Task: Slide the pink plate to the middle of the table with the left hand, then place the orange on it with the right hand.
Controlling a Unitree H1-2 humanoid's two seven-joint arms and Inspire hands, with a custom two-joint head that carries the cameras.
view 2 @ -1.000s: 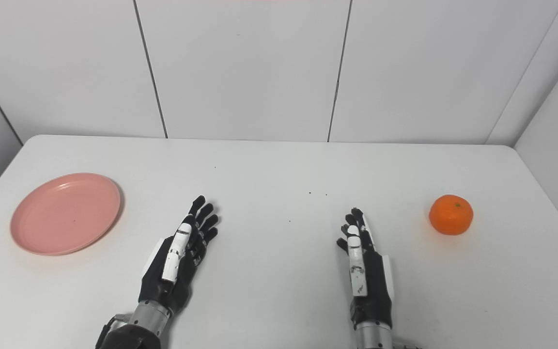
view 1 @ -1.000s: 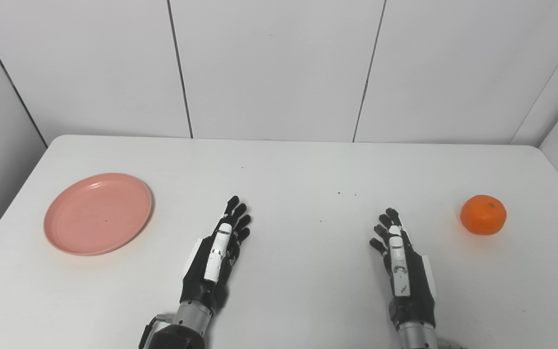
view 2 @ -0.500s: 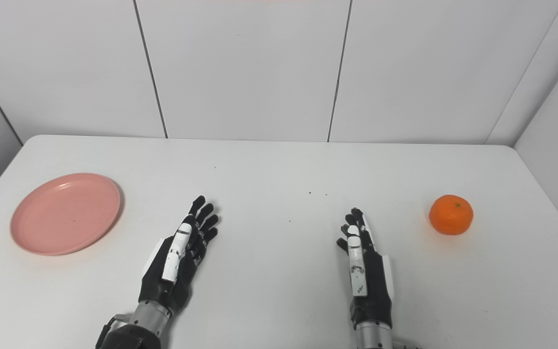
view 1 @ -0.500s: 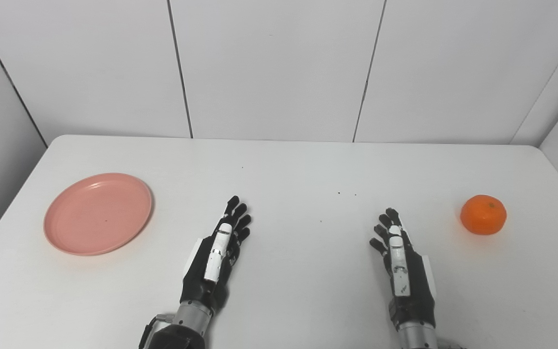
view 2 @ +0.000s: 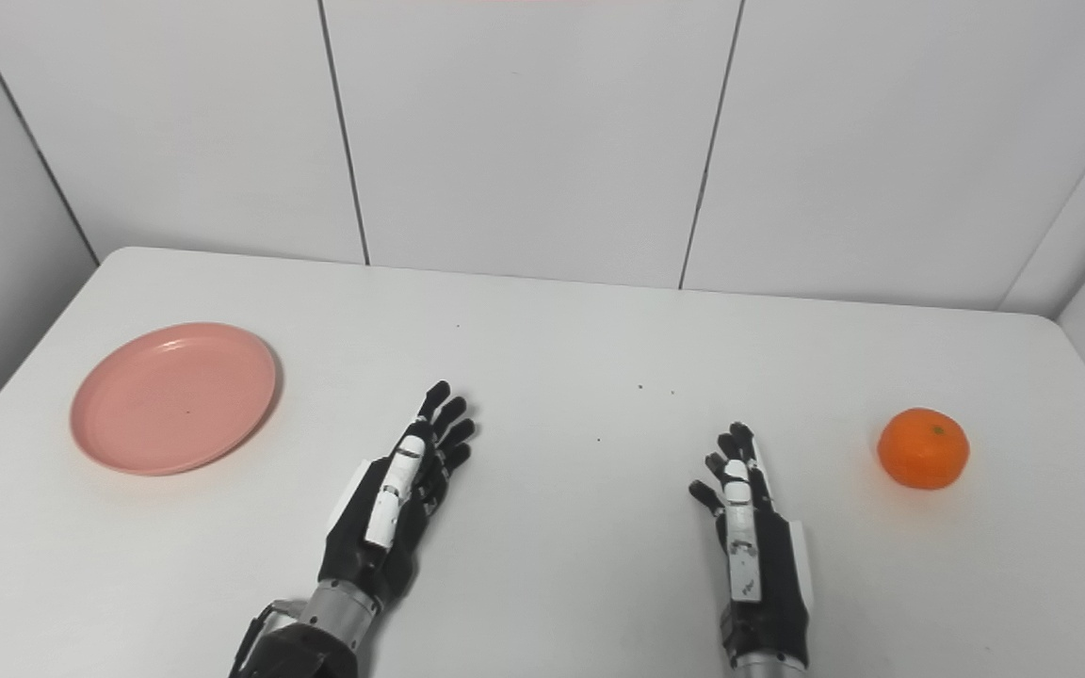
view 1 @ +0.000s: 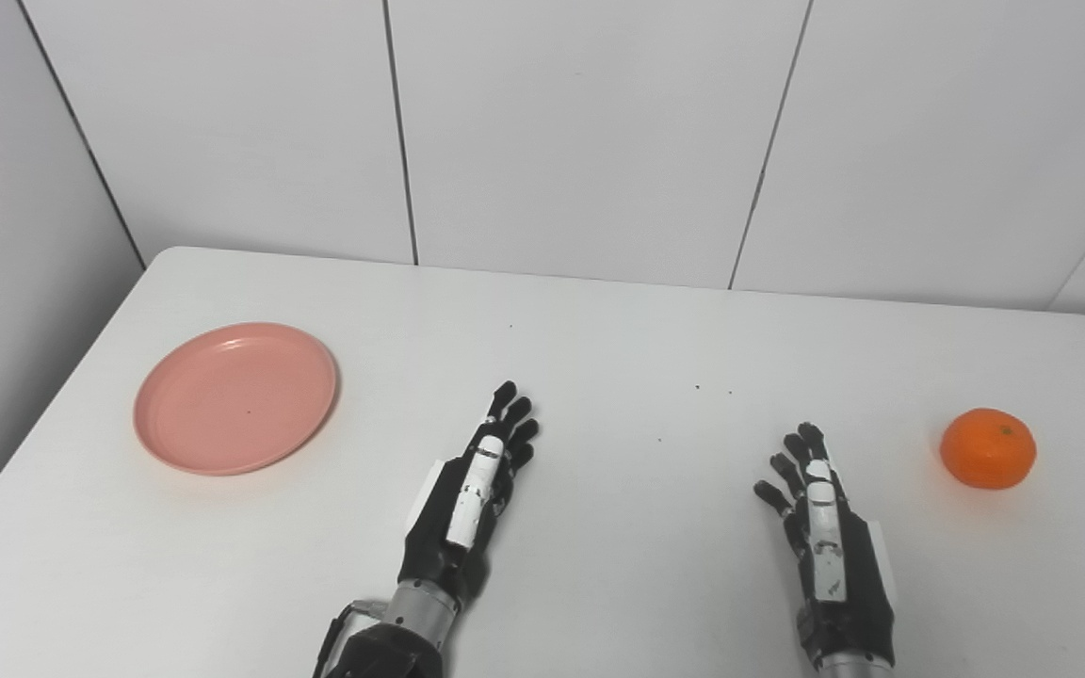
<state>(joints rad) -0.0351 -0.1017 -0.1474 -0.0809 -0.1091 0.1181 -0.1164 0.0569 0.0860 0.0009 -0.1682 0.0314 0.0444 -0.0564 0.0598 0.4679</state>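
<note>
A round pink plate (view 1: pixel 235 396) lies flat near the left edge of the white table (view 1: pixel 599 320), with nothing on it. An orange (view 1: pixel 988 448) sits alone at the far right. My left hand (view 1: pixel 472 496) rests low over the table near the front, right of the plate and well apart from it, fingers stretched out and holding nothing. My right hand (view 1: pixel 825 532) lies near the front as well, left of the orange with a clear gap, fingers extended and spread, nothing in it.
White wall panels (view 1: pixel 580 132) stand right behind the table's far edge, and a side wall (view 1: pixel 15 235) runs along the left. A few dark specks (view 1: pixel 712 389) dot the table's middle.
The whole picture has shifted right and slightly tilted, so the camera moved. Plate, orange and both hands keep their places on the table.
</note>
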